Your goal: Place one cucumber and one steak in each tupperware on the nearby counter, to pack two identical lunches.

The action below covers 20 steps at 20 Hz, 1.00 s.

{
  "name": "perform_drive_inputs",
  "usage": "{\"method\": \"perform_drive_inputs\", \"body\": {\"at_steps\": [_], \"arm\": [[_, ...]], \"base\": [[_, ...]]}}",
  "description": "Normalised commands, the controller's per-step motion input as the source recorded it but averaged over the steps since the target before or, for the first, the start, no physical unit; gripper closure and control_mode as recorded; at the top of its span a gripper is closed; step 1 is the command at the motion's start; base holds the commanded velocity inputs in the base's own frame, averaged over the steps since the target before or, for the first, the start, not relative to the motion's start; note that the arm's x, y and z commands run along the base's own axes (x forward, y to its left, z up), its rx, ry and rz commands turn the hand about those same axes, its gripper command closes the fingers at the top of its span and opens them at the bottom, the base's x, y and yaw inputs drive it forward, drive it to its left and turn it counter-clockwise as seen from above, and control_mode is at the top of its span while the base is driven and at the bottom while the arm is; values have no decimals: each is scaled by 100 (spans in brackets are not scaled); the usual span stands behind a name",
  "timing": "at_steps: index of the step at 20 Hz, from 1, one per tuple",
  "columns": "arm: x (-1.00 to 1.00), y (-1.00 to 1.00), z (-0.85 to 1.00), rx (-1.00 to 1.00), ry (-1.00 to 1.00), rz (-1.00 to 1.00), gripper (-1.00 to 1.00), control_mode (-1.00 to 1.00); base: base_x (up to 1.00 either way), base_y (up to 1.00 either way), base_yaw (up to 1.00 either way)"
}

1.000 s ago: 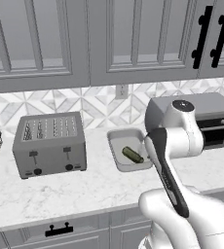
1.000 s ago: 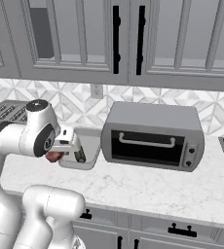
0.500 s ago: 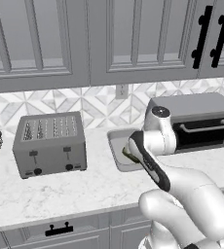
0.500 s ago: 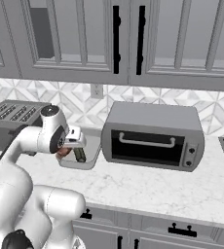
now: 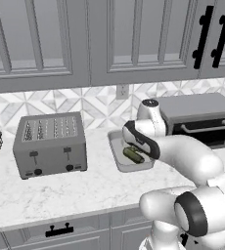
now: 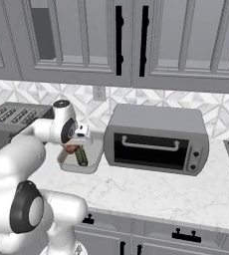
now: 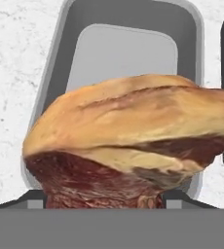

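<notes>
Gripping a steak (image 7: 128,141) between its fingers, hand (image 6: 72,148) above the grey tupperware (image 5: 118,155) with cucumber (image 5: 133,155) inside

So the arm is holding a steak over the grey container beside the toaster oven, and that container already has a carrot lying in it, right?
Not a carrot. The thing lying in the grey container is a green cucumber, as the left base view shows. The rest stands: the steak is held between the jaws above that container, which sits on the counter beside the toaster oven.
</notes>
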Motion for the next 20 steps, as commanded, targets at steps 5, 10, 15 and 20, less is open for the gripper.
{"method": "perform_drive_inputs", "body": {"at_steps": [5,10,15,20], "arm": [[52,0,-54,0,-4,0,100,-100],[93,-2,-3,0,4,1,100,-100],[35,-15,-12,0,9,7,100,-100],[0,-1,-13,0,0,7,100,-100]], "base": [[0,0,0],[0,0,0],[0,0,0],[0,0,0]]}}
